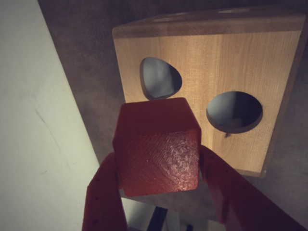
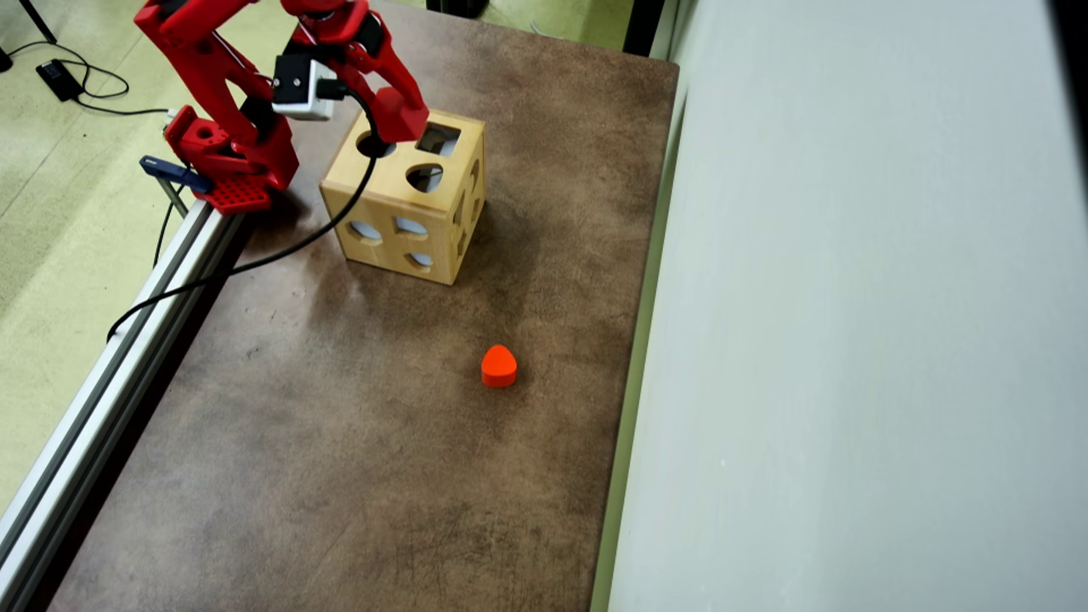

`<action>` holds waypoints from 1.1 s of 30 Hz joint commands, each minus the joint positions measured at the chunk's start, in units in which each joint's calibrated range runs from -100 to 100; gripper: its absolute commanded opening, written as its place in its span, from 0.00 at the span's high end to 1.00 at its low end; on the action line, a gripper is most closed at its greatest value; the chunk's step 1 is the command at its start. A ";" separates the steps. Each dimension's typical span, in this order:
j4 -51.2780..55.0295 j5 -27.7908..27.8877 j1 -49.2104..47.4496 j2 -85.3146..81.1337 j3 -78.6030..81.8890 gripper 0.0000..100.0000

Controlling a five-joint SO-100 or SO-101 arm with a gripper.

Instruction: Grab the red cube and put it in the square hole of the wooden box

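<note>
In the wrist view the red cube [image 1: 158, 147] sits clamped between my two red fingers [image 1: 103, 192], so my gripper [image 1: 158, 161] is shut on it. It hangs just above the top face of the wooden box [image 1: 240, 57], in front of the teardrop hole [image 1: 160, 78] and the round hole [image 1: 234, 111]; the square hole is hidden behind the cube here. In the overhead view my gripper [image 2: 401, 121] is over the back of the wooden box [image 2: 395, 185], just left of the square hole [image 2: 444, 138]. The cube cannot be told from the red fingers there.
An orange-red heart-like block [image 2: 499, 366] lies on the brown table [image 2: 340, 442], well in front of the box. A pale wall [image 2: 850, 340] runs along the right edge. An aluminium rail [image 2: 110, 374] and a black cable [image 2: 255, 259] line the left side beside the arm base [image 2: 229, 166].
</note>
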 commanded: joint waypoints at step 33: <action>0.57 -0.34 -9.62 15.11 -12.85 0.99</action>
